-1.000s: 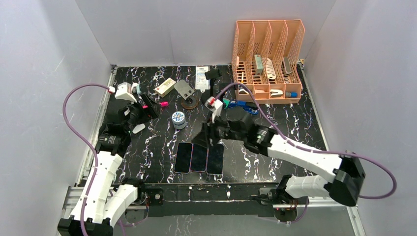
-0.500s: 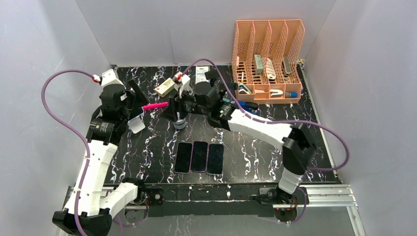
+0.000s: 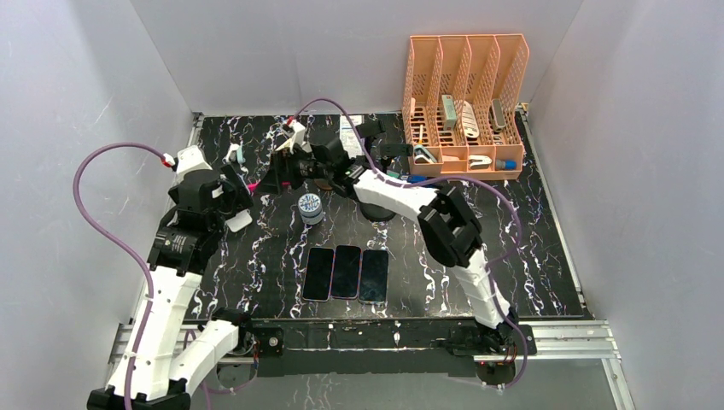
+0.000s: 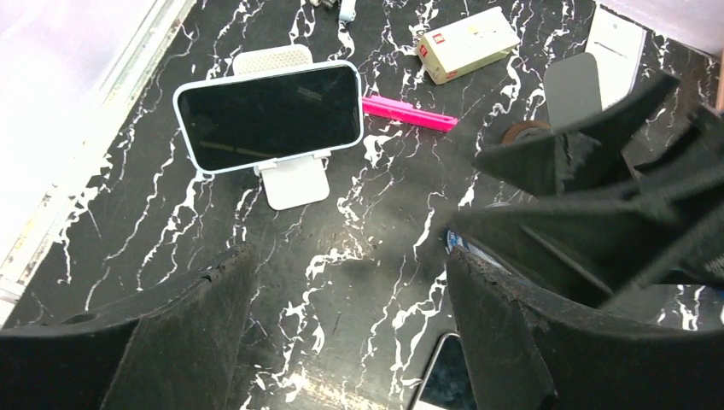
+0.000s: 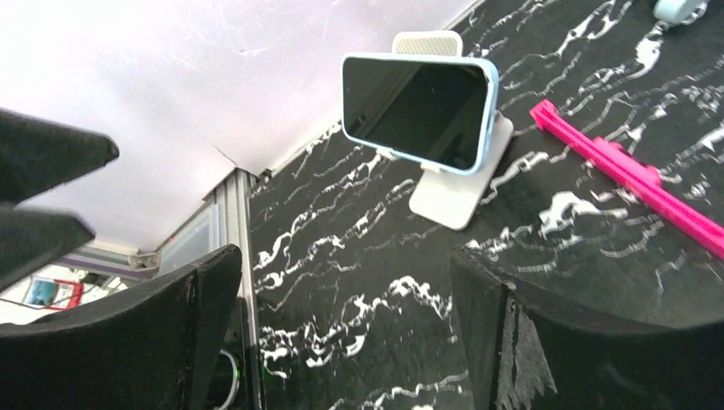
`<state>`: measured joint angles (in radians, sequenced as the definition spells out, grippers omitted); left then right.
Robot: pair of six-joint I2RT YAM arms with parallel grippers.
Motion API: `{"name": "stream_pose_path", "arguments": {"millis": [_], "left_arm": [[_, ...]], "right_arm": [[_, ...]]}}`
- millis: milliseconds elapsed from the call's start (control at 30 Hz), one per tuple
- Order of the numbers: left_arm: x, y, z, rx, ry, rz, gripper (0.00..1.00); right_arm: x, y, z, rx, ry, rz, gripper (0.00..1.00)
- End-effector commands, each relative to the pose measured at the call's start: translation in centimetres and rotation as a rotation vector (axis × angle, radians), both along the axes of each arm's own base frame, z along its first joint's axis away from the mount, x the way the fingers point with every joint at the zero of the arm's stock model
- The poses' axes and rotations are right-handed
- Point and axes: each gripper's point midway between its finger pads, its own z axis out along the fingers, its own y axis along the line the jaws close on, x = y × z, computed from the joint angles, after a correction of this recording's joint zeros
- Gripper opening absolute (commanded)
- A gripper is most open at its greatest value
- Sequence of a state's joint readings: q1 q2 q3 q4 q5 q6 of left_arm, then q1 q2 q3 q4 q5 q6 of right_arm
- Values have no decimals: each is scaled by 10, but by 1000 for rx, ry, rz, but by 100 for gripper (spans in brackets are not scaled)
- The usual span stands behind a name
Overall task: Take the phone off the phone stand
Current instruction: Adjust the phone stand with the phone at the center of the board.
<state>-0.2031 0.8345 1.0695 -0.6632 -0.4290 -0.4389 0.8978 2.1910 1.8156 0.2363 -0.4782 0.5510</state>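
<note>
Where the phone stand (image 4: 294, 184) holds it, the phone (image 4: 269, 115) sits landscape.

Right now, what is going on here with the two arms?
The left gripper and the right gripper both face a phone in a light blue case, which sits sideways on a white stand. Both grippers are open and touch nothing. The phone is not yet removed.

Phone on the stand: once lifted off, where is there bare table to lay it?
Widest: the table right of the three flat phones, nearer than the orange rack. A smaller patch in front of the stand. The far middle, around pink stick and small box, is crowded.
</note>
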Motion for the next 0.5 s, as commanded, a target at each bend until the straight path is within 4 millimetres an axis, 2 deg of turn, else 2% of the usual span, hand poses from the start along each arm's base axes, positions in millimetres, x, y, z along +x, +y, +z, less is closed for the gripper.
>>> {"name": "stream_pose_path", "arguments": {"millis": [0,267,467], "left_arm": [[-9,13,2,101,-2,32,79],[-25,33,-2,148,-18,164,80],[-27,30,2,128,-40,162,80]], "right_arm": [[7,27,33,125,-18,55,99],[27,55,7,184,38,80,99],[36,67,-1,237,40,77,99]]}}
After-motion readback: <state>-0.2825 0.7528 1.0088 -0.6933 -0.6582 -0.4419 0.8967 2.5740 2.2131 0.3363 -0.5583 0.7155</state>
